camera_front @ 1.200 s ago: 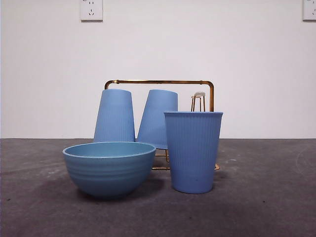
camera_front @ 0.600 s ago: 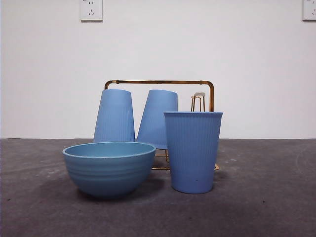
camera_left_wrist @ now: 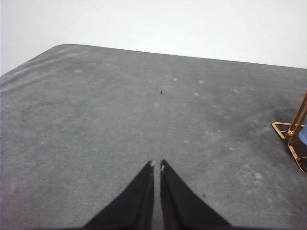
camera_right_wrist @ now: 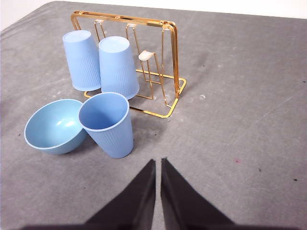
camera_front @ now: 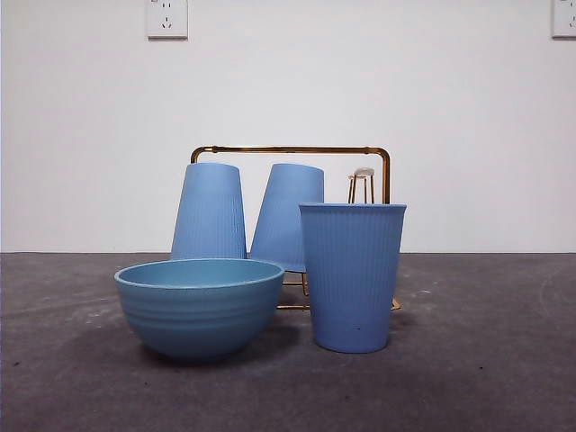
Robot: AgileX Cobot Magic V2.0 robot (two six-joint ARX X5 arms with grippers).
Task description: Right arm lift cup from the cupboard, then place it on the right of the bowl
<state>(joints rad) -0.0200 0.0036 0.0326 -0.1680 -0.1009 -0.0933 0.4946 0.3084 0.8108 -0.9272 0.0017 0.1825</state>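
Observation:
A light-blue ribbed cup (camera_front: 352,276) stands upright on the table just right of the wide blue bowl (camera_front: 199,306); both also show in the right wrist view, the cup (camera_right_wrist: 109,124) beside the bowl (camera_right_wrist: 54,125). Behind them the gold wire cupboard (camera_front: 385,175) holds two more cups upside down on its pegs (camera_front: 210,212) (camera_front: 286,216); one peg (camera_front: 362,183) is bare. My right gripper (camera_right_wrist: 158,164) is shut and empty, pulled back from the cup. My left gripper (camera_left_wrist: 156,165) is shut over bare table, away from the cupboard (camera_left_wrist: 292,134). Neither arm shows in the front view.
The grey table (camera_front: 486,360) runs wide to the right of the cup and in front of the bowl. A white wall with two outlets (camera_front: 166,18) stands behind. The table's far edge (camera_left_wrist: 144,49) shows in the left wrist view.

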